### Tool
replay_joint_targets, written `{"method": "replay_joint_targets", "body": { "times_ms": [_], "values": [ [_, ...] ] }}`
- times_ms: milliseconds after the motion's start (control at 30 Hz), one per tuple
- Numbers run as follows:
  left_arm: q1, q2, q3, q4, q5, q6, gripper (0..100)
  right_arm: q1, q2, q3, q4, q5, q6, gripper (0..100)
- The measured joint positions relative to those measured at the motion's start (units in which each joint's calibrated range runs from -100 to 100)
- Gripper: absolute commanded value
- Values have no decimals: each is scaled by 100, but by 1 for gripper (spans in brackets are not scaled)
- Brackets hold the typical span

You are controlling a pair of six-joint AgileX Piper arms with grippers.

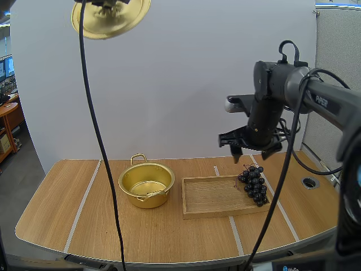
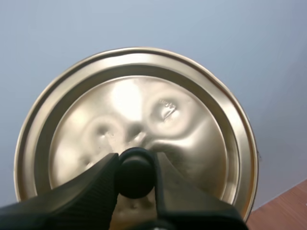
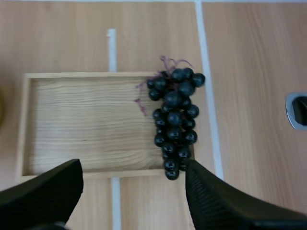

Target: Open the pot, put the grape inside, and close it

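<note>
Left gripper (image 2: 135, 164): 2 fingers clamped on the black knob (image 2: 135, 173) of the gold lid (image 2: 144, 110), 1 finger on each side of it. In the high view the lid hangs far above the table (image 1: 56, 209), up and to the left of the pot, well apart from everything below.

Pot (image 1: 146, 185): gold, 2 handles, top uncovered, upright on the table. It stands just left of the wooden tray (image 1: 208, 199), with a narrow strip of table between them.

Grapes (image 1: 253, 183): 1 dark bunch lying at the right end of the tray. In the right wrist view the bunch runs along that end and overlaps the rim there, its thin reddish stem at the far end.

Right gripper (image 1: 249, 150): fingers spread wide apart, nothing between them. It points down and hangs in the air over the tray's right end, above the grapes and clear of them. In its own wrist view the 2 fingers (image 3: 45, 191) frame the near edge of the tray, with the bunch close to 1 of them.
</note>
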Motion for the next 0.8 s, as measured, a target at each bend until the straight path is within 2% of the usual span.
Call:
{"method": "replay_joint_targets", "body": {
  "times_ms": [100,233,567,800],
  "values": [
    [0,-52,-145,0,-488,-8,0,-282,416,0,-16,-118,-50,100],
    [0,-100,-161,0,-959,-11,0,-450,880,0,245,-328,-391,100],
    [0,-104,-161,0,-1047,-11,0,-520,1774,-495,394,-704,-775,100],
    [0,-104,-161,0,-1047,-11,0,-852,2480,-728,702,-966,-1332,100]
  ]
}}
